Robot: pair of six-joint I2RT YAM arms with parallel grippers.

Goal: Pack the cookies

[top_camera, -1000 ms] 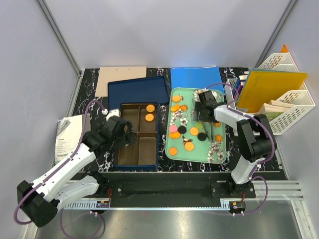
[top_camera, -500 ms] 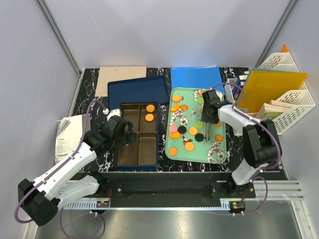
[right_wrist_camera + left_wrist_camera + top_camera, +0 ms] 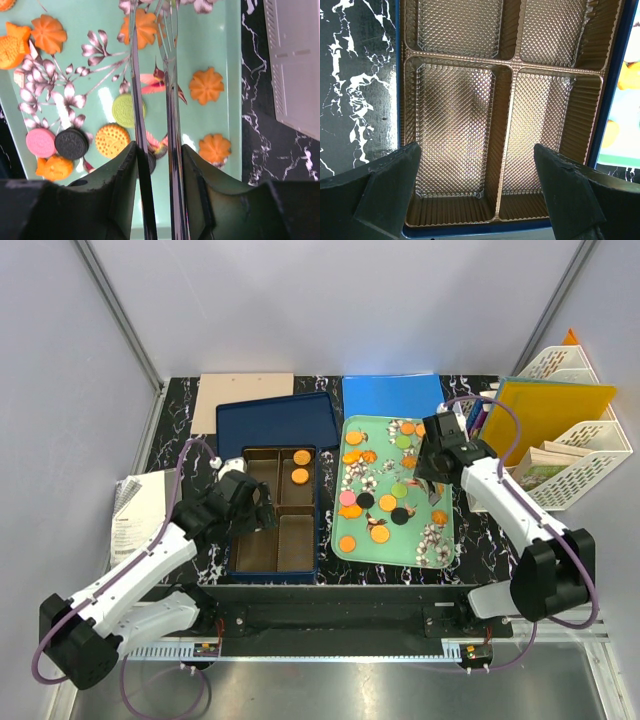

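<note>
Tongs [image 3: 171, 110] are pinched in the right hand [image 3: 157, 170], the blades close together and reaching out over the green tray [image 3: 220, 30]. Most cookies [image 3: 380, 533] lie scattered on that tray: orange, pink, green and black. The left hand [image 3: 480, 187], fingers spread wide, hovers above the near compartments of the brown box [image 3: 455, 125]. Two orange cookies lie in its far right compartment. Box and tray sit side by side on the black marbled bench [image 3: 175, 440].
</note>
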